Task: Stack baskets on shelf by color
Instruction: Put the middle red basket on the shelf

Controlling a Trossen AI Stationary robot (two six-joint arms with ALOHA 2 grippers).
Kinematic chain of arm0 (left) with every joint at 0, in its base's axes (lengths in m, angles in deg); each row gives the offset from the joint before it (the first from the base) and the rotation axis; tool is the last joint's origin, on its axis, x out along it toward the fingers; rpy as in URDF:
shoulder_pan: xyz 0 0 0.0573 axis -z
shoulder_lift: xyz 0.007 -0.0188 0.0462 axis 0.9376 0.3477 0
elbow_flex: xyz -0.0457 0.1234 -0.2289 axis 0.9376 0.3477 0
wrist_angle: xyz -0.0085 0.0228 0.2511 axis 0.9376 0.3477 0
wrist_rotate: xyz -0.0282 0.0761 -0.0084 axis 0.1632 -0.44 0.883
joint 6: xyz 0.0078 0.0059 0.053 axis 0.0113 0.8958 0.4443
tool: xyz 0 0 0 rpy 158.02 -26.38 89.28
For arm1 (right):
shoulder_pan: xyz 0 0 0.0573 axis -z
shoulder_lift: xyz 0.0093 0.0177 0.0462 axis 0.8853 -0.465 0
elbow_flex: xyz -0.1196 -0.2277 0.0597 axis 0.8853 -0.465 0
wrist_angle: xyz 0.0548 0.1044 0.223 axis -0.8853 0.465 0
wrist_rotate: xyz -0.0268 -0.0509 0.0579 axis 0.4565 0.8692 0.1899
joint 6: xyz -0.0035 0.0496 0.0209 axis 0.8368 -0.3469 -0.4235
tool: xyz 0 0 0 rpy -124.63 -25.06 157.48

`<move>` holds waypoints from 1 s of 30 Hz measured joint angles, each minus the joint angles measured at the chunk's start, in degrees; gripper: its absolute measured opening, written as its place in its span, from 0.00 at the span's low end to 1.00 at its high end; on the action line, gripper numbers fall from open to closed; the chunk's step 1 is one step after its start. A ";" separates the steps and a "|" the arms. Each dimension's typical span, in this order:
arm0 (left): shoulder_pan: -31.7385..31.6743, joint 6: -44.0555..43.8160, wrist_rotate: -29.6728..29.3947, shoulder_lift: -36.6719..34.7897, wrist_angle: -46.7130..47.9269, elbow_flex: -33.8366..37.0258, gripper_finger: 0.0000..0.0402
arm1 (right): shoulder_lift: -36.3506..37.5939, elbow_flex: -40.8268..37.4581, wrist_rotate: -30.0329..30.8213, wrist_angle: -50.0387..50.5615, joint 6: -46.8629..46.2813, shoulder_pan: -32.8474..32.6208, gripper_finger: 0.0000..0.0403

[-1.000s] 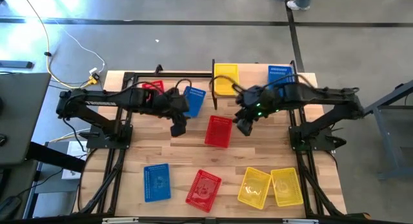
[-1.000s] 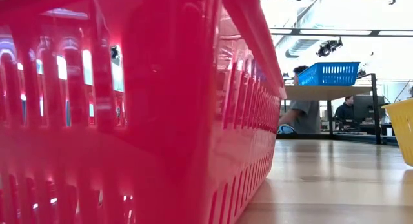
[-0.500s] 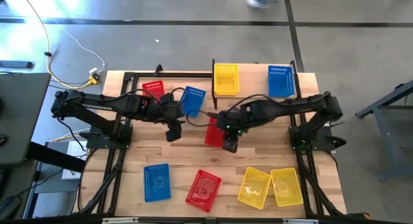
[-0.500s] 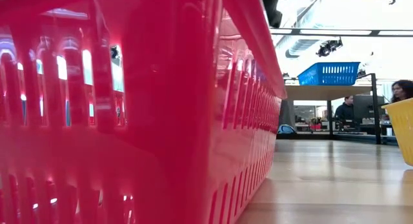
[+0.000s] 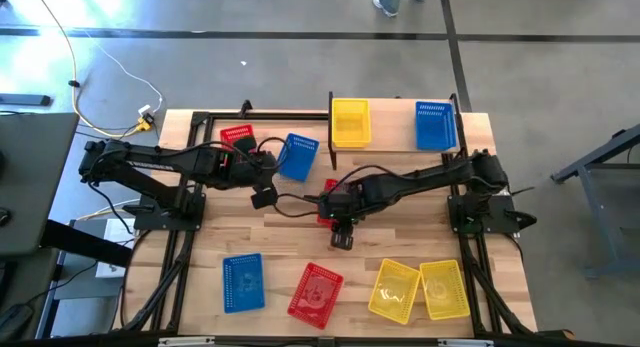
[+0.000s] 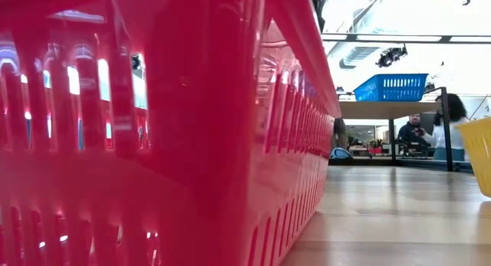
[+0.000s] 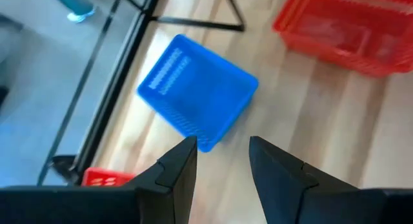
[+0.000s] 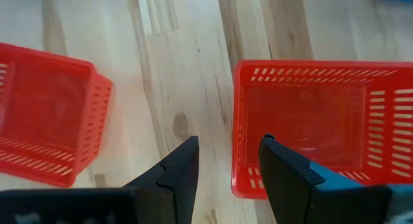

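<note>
We look down on a light wooden table (image 5: 290,242) standing on grey floor (image 5: 250,47). At upper centre, the shelf (image 5: 395,127) bears one yellow basket (image 5: 350,122) and one blue basket (image 5: 434,125). The right pincer (image 5: 342,237), released and empty, hovers mid-frame over a red basket (image 5: 326,199). The left pincer (image 5: 264,197), likewise released, hangs near another blue basket (image 5: 298,156). People occupy the room behind.

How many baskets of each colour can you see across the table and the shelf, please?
Red baskets: 3
Blue baskets: 3
Yellow baskets: 3
Total: 9
</note>
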 joint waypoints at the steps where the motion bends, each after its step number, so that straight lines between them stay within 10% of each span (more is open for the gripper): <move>1: -0.20 -0.13 -0.41 0.00 0.65 0.00 0.33 | -0.63 0.00 0.30 -0.02 -0.02 0.00 0.36; 19: -3.48 1.20 -1.54 0.02 6.50 0.00 0.33 | -10.15 0.00 -0.07 -1.36 -2.60 0.14 0.35; 30: -3.46 2.82 -1.54 0.02 6.44 0.00 0.33 | -11.73 0.00 -0.31 -0.90 -4.15 0.26 0.10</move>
